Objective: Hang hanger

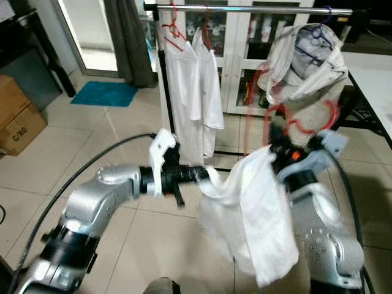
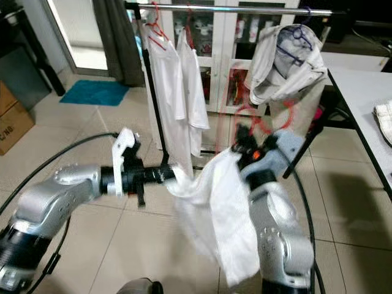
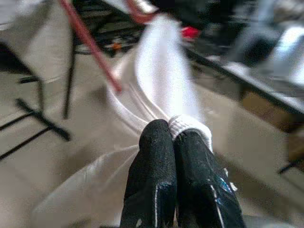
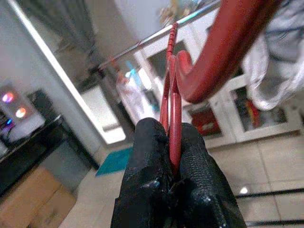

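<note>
- Right wrist view: the right gripper (image 4: 173, 156) has both fingers pinched tight on the red hanger (image 4: 223, 52), right at the neck, with the hook curving up past the camera.
- From the head, that hanger sits in front of the robot's chest with a white shirt (image 1: 260, 214) drooping beside it, and it isn't on anything yet.
- The left gripper (image 3: 173, 142) is clamped on a bunched edge of that same shirt, holding it out sideways so it doesn't drag.
- The clothes rail (image 1: 257, 9) is up ahead, well apart from the hanger, with two white shirts (image 1: 193, 92) already on red hangers and a grey-white top (image 1: 303, 58) on a blue one.
- So I'd say it's mid-carry: the hanger is empty and waiting for the shirt.
- Next move probably needs the shirt put on the hanger and the hook lifted over the bar into the gap between those clothes, then the left side letting the cloth go.
- Containers: a cardboard box (image 1: 18, 122) on the floor at left, looks shut, contents unknown.
</note>
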Motion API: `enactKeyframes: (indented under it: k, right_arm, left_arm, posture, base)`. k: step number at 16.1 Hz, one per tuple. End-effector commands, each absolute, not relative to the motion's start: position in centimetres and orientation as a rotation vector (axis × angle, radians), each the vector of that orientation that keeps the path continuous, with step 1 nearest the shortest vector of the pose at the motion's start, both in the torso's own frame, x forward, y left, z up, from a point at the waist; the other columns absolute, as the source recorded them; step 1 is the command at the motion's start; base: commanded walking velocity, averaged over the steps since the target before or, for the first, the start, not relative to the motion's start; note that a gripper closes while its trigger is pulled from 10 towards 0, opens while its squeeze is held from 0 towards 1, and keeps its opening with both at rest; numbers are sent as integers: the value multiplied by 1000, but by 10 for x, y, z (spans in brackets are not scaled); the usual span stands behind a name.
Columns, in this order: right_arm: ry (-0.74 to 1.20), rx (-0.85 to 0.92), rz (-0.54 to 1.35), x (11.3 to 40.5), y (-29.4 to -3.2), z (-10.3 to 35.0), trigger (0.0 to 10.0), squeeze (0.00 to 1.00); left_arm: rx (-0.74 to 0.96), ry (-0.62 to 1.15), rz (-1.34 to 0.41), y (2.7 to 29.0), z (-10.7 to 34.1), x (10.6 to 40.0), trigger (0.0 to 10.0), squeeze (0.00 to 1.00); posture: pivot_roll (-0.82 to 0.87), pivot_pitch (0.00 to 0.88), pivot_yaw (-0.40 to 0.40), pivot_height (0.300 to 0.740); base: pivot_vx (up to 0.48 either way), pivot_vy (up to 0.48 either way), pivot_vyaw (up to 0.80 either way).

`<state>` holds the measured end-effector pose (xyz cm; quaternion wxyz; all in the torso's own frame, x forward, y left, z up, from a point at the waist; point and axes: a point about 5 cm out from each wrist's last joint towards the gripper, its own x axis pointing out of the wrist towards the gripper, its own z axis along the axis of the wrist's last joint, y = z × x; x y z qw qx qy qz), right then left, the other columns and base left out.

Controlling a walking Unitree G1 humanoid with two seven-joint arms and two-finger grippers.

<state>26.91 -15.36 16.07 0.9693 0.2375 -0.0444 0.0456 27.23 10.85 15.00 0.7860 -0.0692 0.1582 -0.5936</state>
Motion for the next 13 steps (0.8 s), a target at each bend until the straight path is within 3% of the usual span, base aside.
enactKeyframes:
  k: [1, 3, 4, 5, 7, 9, 11, 13]
  right_arm:
    - [-143, 537, 39, 274, -160, 166, 0, 0]
    - [-198, 610, 48, 282, -159, 175, 0, 0]
    - [-218, 495, 85, 286, -155, 182, 0, 0]
    - [-246, 477, 56, 288, -158, 184, 0, 0]
    - [-331, 692, -111, 290, -183, 189, 0, 0]
    - [-375, 809, -156, 292, -194, 194, 0, 0]
    - [-416, 960, -49, 299, -189, 208, 0, 0]
    - [-453, 1024, 56, 303, -180, 224, 0, 0]
  left_arm:
    - [-160, 350, -1322, 109, 156, 265, 0, 0]
    - [-148, 380, -1282, 112, 155, 262, 0, 0]
    - [-150, 381, -1212, 116, 154, 267, 0, 0]
    - [-173, 380, -1248, 117, 157, 262, 0, 0]
    - [-223, 424, -1357, 123, 162, 243, 0, 0]
    - [-121, 554, -1310, 136, 144, 236, 0, 0]
    - [-2, 638, -1147, 151, 119, 243, 0, 0]
    - [27, 657, -1112, 156, 114, 243, 0, 0]
  posture:
    - [38, 11, 39, 740]
    - [40, 11, 39, 740]
    - [40, 12, 37, 740]
    - [40, 12, 37, 740]
    - [43, 17, 37, 740]
    - [43, 17, 37, 740]
    - [45, 24, 32, 740]
    - [45, 30, 27, 740]
  base:
    - [0, 0, 0]
    - [0, 0, 0]
    - [0, 0, 0]
    - [0, 0, 0]
    - [0, 0, 0]
    - [0, 0, 0]
    - [0, 0, 0]
    - [0, 0, 0]
